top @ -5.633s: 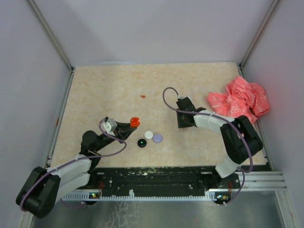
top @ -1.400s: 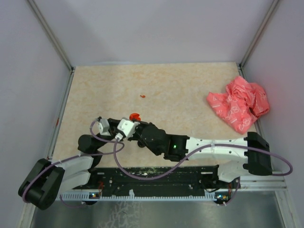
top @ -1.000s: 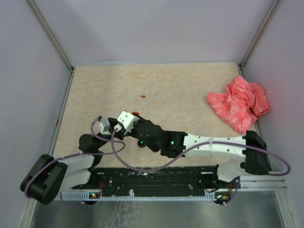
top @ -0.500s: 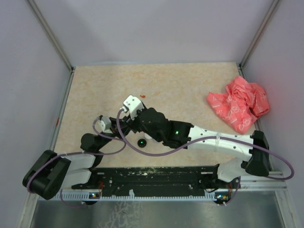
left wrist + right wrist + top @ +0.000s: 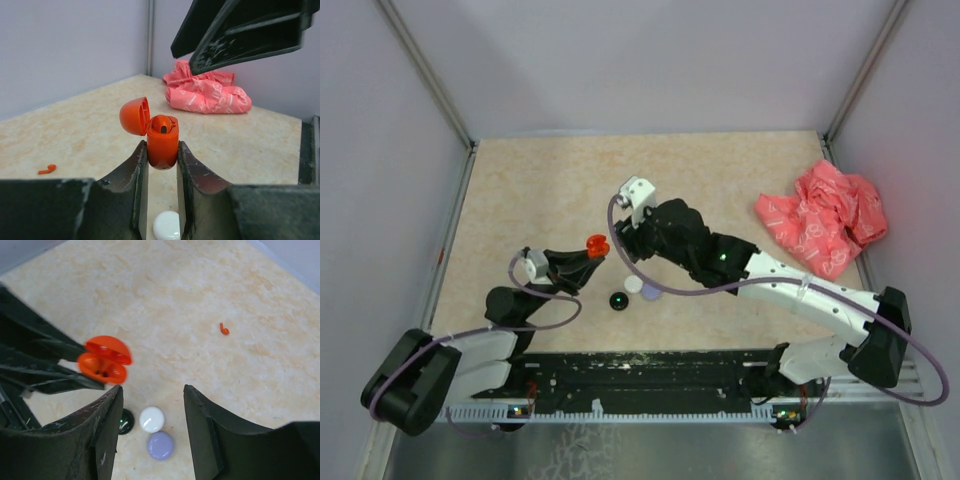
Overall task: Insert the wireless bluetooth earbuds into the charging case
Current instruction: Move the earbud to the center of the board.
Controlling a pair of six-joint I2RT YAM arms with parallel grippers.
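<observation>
Left wrist: left tool (image 5: 161, 151) tight on open charging case (image 5: 162, 142); right tool (image 5: 152, 388) wide, empty

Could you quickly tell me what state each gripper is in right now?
Left gripper: shut on the open red charging case.
Right gripper: open, holding nothing.

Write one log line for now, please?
left gripper: shut on charging case | right gripper: open, empty | red earbud: on table

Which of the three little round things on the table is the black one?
The black disc, leftmost seen from above. The white disc and the lilac disc lie to its right.
</observation>
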